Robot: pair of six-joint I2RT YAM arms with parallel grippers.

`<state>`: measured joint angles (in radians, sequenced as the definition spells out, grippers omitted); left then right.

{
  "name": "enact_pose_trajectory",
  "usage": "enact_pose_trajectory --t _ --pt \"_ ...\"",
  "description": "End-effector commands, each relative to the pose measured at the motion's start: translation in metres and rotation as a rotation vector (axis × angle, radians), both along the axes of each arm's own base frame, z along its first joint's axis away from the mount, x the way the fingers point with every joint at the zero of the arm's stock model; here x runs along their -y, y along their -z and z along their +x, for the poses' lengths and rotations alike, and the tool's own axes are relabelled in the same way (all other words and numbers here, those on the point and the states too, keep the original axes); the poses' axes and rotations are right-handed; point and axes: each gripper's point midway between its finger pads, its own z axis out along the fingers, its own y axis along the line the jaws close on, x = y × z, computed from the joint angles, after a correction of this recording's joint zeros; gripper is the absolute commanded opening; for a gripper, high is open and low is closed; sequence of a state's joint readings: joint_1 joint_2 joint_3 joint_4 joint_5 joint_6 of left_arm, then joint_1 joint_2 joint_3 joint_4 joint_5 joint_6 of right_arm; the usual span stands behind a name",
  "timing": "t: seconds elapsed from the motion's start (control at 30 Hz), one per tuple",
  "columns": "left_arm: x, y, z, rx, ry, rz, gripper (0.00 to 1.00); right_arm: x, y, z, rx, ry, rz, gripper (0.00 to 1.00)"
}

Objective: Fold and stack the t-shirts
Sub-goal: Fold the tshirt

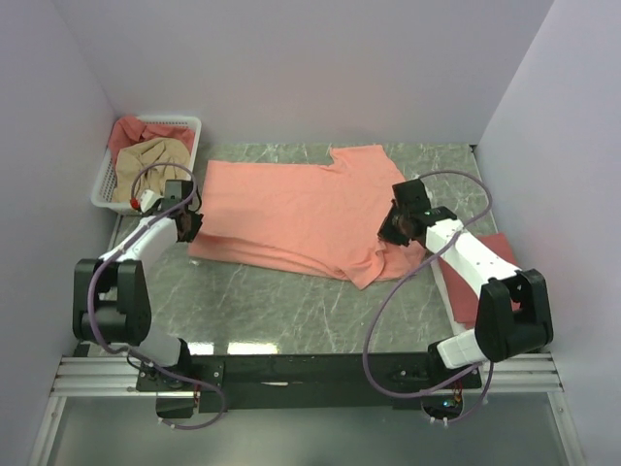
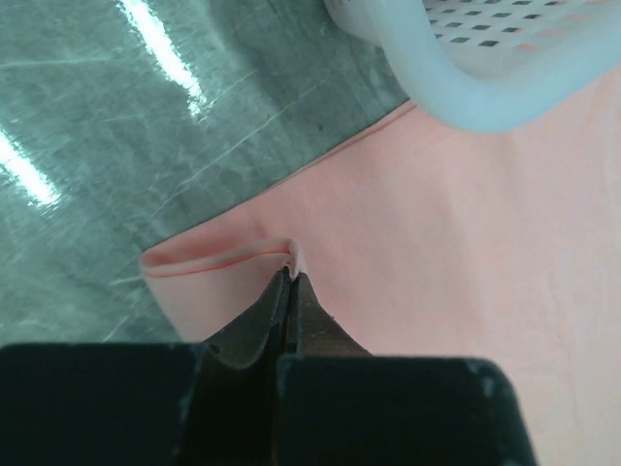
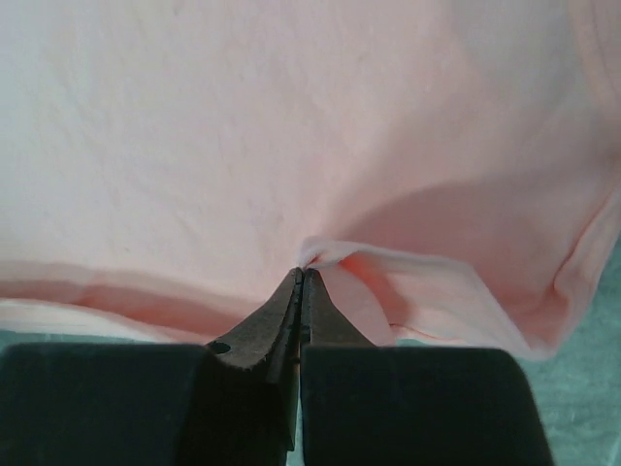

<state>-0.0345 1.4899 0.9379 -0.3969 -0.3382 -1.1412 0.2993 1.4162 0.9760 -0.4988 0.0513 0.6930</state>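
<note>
A salmon-pink t-shirt lies spread across the middle of the green marble table, only a strip along its near edge folded over. My left gripper is shut on the shirt's left edge; the left wrist view shows the hem pinched at the tips. At the shirt's right side, my right gripper is shut on a raised fold of the same cloth, gripped at the tips. A beige-tan t-shirt and a rose-red one sit in the basket. Another rose-red t-shirt lies under the right arm.
A white plastic lattice basket stands at the table's back left, its rim close above the left gripper. Lilac walls close in the left, back and right. The metal rail with both arm bases runs along the near edge.
</note>
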Motion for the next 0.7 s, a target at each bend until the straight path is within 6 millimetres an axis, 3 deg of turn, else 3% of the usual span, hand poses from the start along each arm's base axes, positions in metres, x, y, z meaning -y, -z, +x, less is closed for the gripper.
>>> enact_pose_trajectory --t 0.0,0.27,0.67 --pt "0.001 -0.005 0.021 0.018 0.004 0.004 0.01 0.0 -0.033 0.039 0.12 -0.003 0.053 0.0" --pt "0.003 0.006 0.032 0.002 -0.002 -0.009 0.01 0.002 -0.044 0.068 0.135 0.005 0.093 0.0" --pt "-0.003 0.001 0.042 0.002 -0.026 0.01 0.01 0.018 -0.06 0.084 0.169 0.049 0.093 0.0"
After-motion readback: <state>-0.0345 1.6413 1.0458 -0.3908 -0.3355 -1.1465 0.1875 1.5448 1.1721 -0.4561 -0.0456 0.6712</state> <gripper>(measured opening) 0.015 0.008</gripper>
